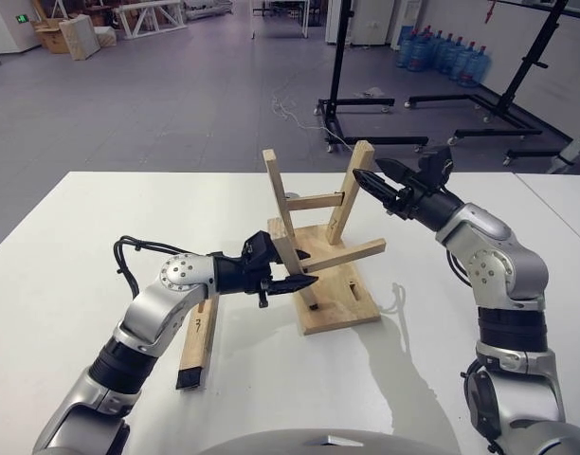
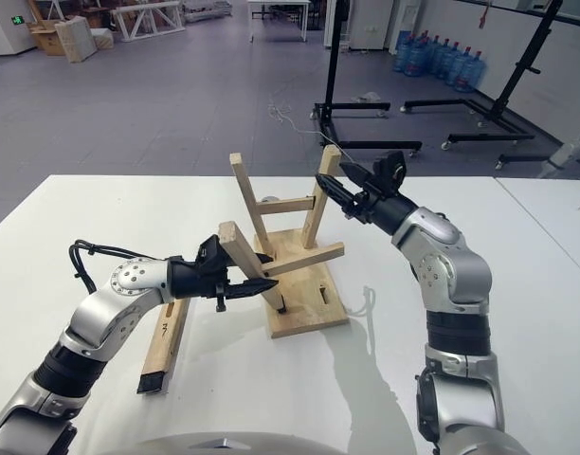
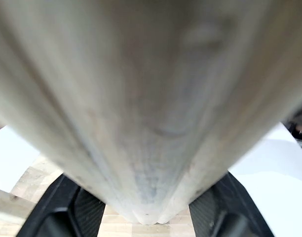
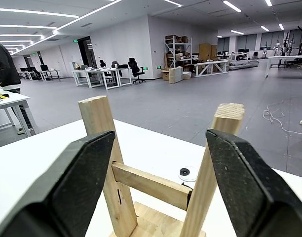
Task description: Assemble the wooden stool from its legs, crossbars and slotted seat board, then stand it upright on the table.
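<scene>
Stool is half-built & upside down mid-table (image 1: 63,246): seat board (image 1: 352,308) lies flat, w/ a left upright leg (image 1: 276,190) and a right upright leg (image 1: 354,185) rising from its far side, joined by an upper crossbar (image 1: 314,201). A lower crossbar (image 1: 352,254) sticks out sideways on the near side, meeting the held leg (image 2: 241,251), which leans w/ its dark foot end down on the board. Can't tell if that end is in a slot. Left gripper (image 2: 262,275) is clamped across this leg about mid-length; the wrist view has wood wedged between both fingers. Right gripper (image 1: 366,171) is partly open w/ nothing in it, just beside the top of the right upright leg; whether it touches, can't tell. A spare leg (image 1: 197,336) lies flat on the table near the left arm, apart from the board. Handling, as a guess: plain wood, so stiff, fairly light, not fragile. Faces look smooth, so could slip if pinched on an edge; better to squeeze across two flat sides. Joints prob. push-fit & loose, so the frame may rack or pop apart if pulled from a leg tip. Best holds seem to be mid-leg or close to a crossbar joint; the board likely by its thin edge, not across its width.
</scene>
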`<action>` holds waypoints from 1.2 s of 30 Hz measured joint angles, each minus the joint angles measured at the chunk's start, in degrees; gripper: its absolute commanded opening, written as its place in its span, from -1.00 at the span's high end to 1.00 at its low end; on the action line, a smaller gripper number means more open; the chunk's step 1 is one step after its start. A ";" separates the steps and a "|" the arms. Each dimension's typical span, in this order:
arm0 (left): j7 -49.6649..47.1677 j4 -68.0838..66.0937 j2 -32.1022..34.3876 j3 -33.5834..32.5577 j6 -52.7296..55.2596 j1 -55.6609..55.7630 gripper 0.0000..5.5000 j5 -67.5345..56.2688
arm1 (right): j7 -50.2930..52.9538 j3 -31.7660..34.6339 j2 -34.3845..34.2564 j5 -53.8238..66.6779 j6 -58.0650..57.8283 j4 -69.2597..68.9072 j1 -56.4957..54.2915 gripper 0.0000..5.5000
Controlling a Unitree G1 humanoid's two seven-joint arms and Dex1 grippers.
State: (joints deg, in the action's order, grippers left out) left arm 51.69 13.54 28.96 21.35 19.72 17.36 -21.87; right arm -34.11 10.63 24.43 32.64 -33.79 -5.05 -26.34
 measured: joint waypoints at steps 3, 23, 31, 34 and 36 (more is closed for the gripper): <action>-0.24 1.37 1.70 2.94 -0.53 0.86 0.26 2.87 | 0.10 -0.10 -0.21 0.11 -0.47 -0.36 0.28 -0.23; 1.77 9.84 19.42 -6.11 -7.17 -13.74 0.26 -3.32 | 5.08 -1.57 -5.55 1.37 -0.69 -7.35 8.68 -0.23; 6.88 6.21 22.18 -6.60 -11.03 -12.72 0.26 -5.02 | 6.26 -1.55 -7.02 1.39 0.22 -7.85 9.32 -0.23; 8.40 3.54 21.47 -5.49 -12.81 -10.65 0.26 -5.04 | 6.23 -1.58 -7.24 1.39 0.24 -7.84 9.33 -0.23; 9.16 1.21 20.70 -4.68 -13.48 -8.69 0.26 -5.03 | 6.24 -1.57 -7.30 1.38 0.24 -7.84 9.39 -0.23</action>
State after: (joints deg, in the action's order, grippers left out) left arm 60.86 14.75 49.65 16.67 6.24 8.67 -26.89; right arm -27.87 9.06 17.13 34.02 -33.55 -12.90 -16.95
